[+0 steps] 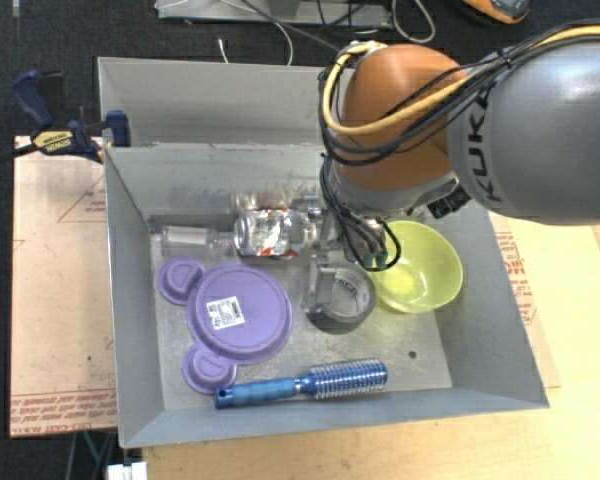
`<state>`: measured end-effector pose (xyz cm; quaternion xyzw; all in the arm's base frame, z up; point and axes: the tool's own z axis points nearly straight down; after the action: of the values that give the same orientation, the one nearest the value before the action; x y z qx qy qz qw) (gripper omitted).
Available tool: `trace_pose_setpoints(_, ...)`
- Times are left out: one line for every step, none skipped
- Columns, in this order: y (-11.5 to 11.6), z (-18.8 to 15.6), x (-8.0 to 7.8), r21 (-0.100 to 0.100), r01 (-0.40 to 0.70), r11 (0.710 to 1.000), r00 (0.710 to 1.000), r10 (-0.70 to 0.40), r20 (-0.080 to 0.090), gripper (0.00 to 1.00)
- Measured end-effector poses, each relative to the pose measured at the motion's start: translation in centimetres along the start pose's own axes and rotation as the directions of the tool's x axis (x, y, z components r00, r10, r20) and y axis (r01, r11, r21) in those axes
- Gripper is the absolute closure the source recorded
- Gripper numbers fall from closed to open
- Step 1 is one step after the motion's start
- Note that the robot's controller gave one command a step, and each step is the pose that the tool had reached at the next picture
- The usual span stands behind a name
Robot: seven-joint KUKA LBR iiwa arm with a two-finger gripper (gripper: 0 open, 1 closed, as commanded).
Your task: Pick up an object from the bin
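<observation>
My gripper point(327, 246) hangs low in the middle of the bin, under the arm's orange dome. Its lower end stands just above the far rim of a grey tape roll point(338, 300) that lies flat on the bin floor. A crumpled clear plastic bottle point(267, 233) with a red label lies right beside the gripper on its left, touching or nearly touching it. A yellow-green bowl point(417, 268) sits upright just to the right, partly hidden by the arm's cables.
A purple mouse-shaped lid point(230, 313) with a white label lies flat at the left. A blue hairbrush point(305, 384) lies along the near wall. A small clear jar point(183, 239) lies at the far left beside the bottle.
</observation>
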<state>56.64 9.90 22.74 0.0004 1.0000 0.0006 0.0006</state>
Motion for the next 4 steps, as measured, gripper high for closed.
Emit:
trace_pose_setpoints(0.0, 0.0, 0.0, 0.0, 0.0, 1.0, 1.0, 0.0, 0.001, 0.0)
trace_pose_setpoints(2.6, 4.7, 4.8, -0.001, 0.0, 1.0, 1.0, 0.0, -0.007, 0.0)
trace_pose_setpoints(4.3, 5.3, 4.7, -0.002, -0.02, 1.0, 1.0, 0.02, 0.008, 0.0)
trace_pose_setpoints(5.5, 10.4, 8.1, -0.002, 0.202, 0.979, 0.979, -0.202, -0.002, 1.0)
